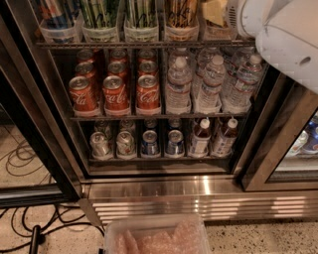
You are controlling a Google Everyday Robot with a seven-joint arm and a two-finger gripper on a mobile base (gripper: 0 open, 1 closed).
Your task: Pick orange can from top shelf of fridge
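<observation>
The orange can (181,12), orange-gold with black scribbled lines, stands in a clear tray on the top shelf (149,44), a dark wire rack along the top of the fridge (198,196). Its top is cut off by the picture's upper edge. My white arm housing (283,39) fills the top right corner, just right of the can's tray and a yellowish pack (214,12). My gripper is out of view, past the arm's end at the top edge.
Green-and-white striped cans (102,12) stand left of the orange can. Red cola cans (115,92) and water bottles (211,84) fill the middle rack. A clear plastic tub (156,238) sits on the floor in front. Cables (20,158) lie at the left.
</observation>
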